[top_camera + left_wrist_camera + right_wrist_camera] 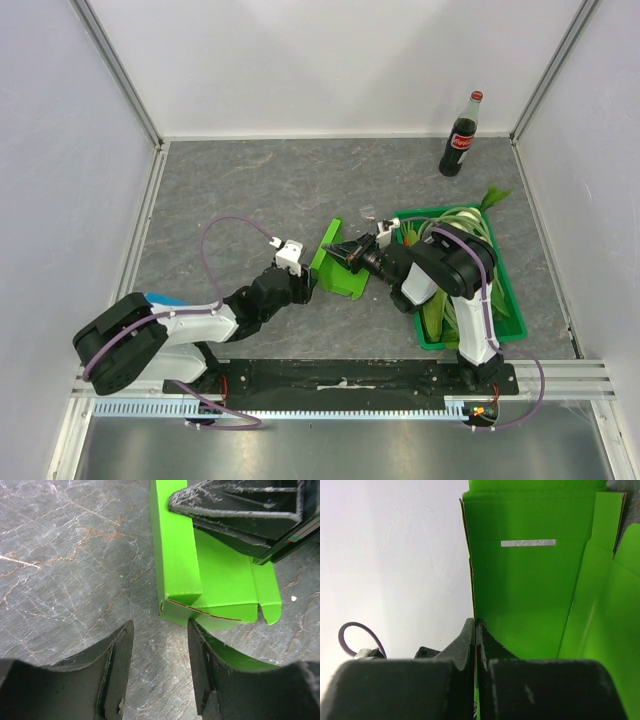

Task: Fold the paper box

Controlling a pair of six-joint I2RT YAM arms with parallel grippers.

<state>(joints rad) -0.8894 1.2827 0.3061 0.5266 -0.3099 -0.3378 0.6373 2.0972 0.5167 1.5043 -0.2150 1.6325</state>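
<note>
The left arm [190, 325] lies low, reaching from its near-left base rightward toward the middle. The left gripper [160, 630] has its 2 fingers spread apart with nothing between them. The right arm [465, 262] bends at the elbow and points left, and the right gripper [476, 627] is pinched tight on an edge of the paper box [520, 590].

The top external view looks steeply down from high above and behind the robot, far enough off to take in the whole table [260, 190]. The left wrist view sits close behind the left end effector [160, 625], facing down and forward at the table, while the right wrist view looks along the right end effector [476, 625] from very near. All three views share the paper box [335, 275].
</note>
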